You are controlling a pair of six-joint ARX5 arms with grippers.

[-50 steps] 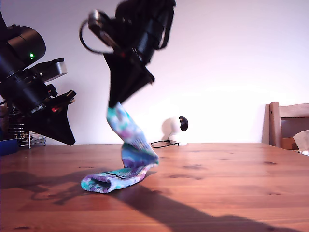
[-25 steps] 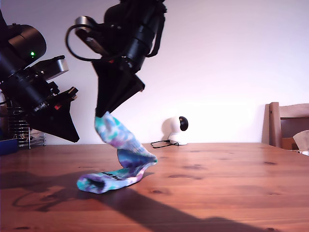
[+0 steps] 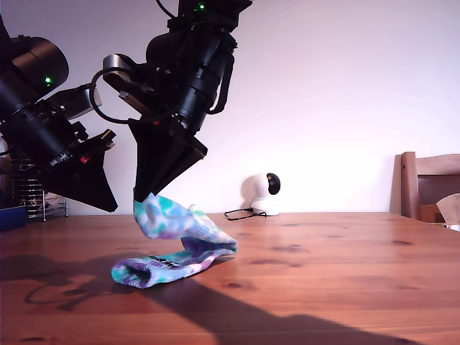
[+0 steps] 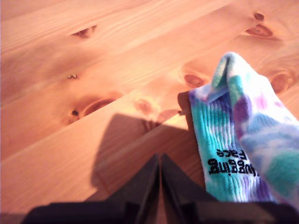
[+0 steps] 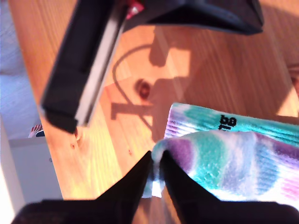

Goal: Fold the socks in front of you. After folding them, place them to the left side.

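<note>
1. A tie-dyed sock point(image 3: 176, 241) in turquoise, purple and white lies on the knotty wooden tabletop point(image 3: 323, 273), toward the exterior view's left, with one end lifted off the wood.
2. My second gripper point(image 3: 146, 192) comes down from above in the exterior view, its black jaws pinched together on the sock's raised end; in the second wrist view the jaw tips point(image 5: 155, 163) meet on the fabric's edge.
3. From that pinch the sock drapes down to the exterior view's right, bends at a fold and runs back along the table to an open cuff at the exterior view's left, so the upper layer hangs over the lower one.
4. Black lettering point(image 4: 229, 167) shows on the ribbed band of the lower layer, which rests flat on the wood.
5. My first gripper point(image 3: 109, 208) hangs above the table at the exterior view's left, apart from the sock and holding nothing; the first wrist view shows its jaws point(image 4: 160, 161) drawn together with only a thin seam between them, the sock point(image 4: 243, 135) lying just beside.
6. Both arms cast dark shadows across the near tabletop.
7. Far behind the sock a small white round camera point(image 3: 260, 191) with a cable sits at the table's far edge, and a wooden chair point(image 3: 428, 185) stands at the exterior view's right.
</note>
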